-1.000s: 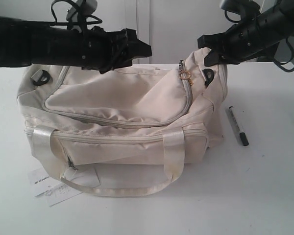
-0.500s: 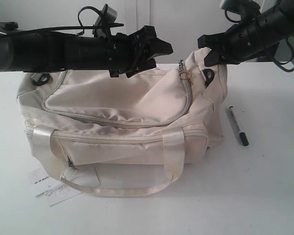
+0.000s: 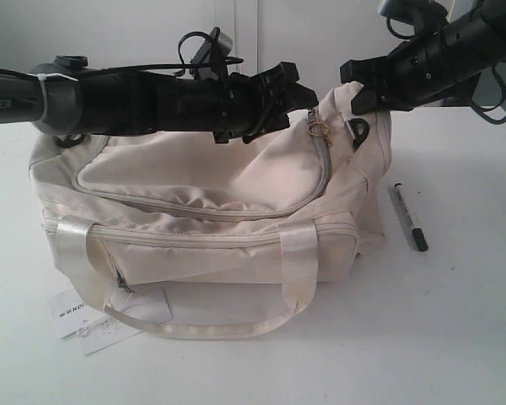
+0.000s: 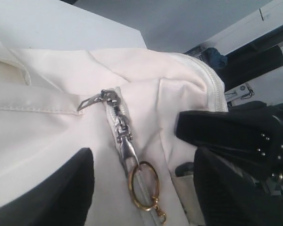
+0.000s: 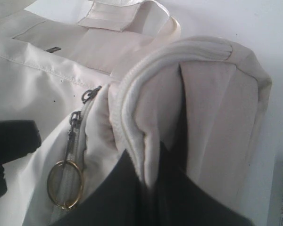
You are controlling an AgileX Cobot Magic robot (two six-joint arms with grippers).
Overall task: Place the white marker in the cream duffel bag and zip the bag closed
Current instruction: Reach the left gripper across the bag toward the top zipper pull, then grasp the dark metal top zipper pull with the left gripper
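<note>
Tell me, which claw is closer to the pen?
Right. The right gripper grips the duffel bag at the end nearest the white marker; the left gripper hovers farther, by the zipper.

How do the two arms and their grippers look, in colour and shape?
The left arm and right arm are black tubes. The left has a grey joint and white "PIPER" lettering, and black cables loop above its wrist. The left gripper and right gripper are black and blocky.
</note>
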